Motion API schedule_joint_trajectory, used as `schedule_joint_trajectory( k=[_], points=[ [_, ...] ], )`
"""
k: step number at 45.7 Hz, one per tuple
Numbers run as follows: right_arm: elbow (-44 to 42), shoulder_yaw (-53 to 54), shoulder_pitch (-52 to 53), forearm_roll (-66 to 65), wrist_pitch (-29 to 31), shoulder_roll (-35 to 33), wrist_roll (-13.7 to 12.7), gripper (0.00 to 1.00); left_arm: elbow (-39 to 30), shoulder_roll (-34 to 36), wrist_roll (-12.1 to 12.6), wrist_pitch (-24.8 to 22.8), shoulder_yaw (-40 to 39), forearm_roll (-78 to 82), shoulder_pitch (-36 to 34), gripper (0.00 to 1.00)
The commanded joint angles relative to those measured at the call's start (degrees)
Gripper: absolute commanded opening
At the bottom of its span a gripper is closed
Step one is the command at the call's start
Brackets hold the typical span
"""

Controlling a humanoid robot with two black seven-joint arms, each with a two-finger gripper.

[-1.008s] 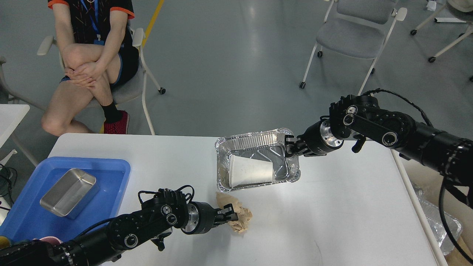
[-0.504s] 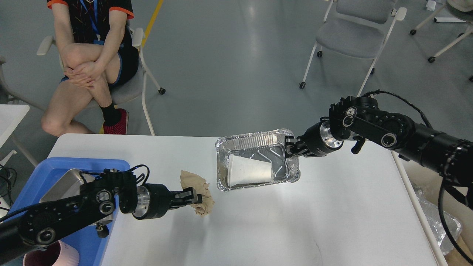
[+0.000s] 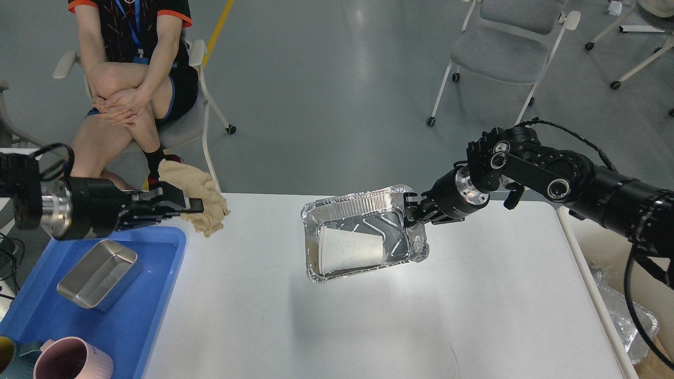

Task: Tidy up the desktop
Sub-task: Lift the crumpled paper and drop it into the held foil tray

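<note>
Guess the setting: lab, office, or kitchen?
Likely a lab or office test space: wheeled chairs on a bare grey floor, a seated person wearing a lanyard, and a plain white desktop.

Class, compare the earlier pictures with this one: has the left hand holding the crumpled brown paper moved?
Yes. The left hand, shut on the crumpled brown paper, has swung left and away, from the desktop's near middle to above the blue tray's far corner.

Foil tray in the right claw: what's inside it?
A white paper cup lies on its side in the foil tray, and something brown shows at its left end. The cup hides the floor beneath it.
</note>
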Motion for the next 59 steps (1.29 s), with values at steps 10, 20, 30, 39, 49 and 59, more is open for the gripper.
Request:
schedule_joint_trajectory(
  k=[10, 20, 30, 39, 49, 59],
  points=[
    [-0.01, 0.22, 1.62, 5.54, 3.51, 0.45, 0.09, 0.00, 0.36, 2.59, 0.02, -4.19, -2.59, -6.46, -14.49, 0.02],
    [-0.01, 0.57, 1.09, 6.07, 3.51, 0.80, 0.26, 0.00, 0.62, 4.26, 0.11, -5.95, -2.59, -9.88, -21.96, 0.02],
    [-0.01, 0.83, 0.91, 5.99, 2.90, 1.68, 0.17, 0.00, 2.82, 2.95, 0.20, -5.87, -1.80, -10.86, -25.05, 0.03],
    [-0.01, 1.01, 1.35, 5.99, 2.72, 2.21, 0.17, 0.00, 8.96, -10.57, 1.60, -2.70, 5.13, -9.71, -24.52, 0.04],
    [-0.01, 1.97, 1.44, 6.07, 2.72, 2.21, 0.17, 0.00, 20.21, -28.50, 1.52, 2.57, 12.87, -6.82, -23.12, 0.10],
    [0.43, 2.41, 1.53, 6.07, 2.72, 2.12, 0.17, 0.00, 24.44, -42.04, 1.60, 5.21, 13.76, 0.30, -16.97, 0.20]
  ],
)
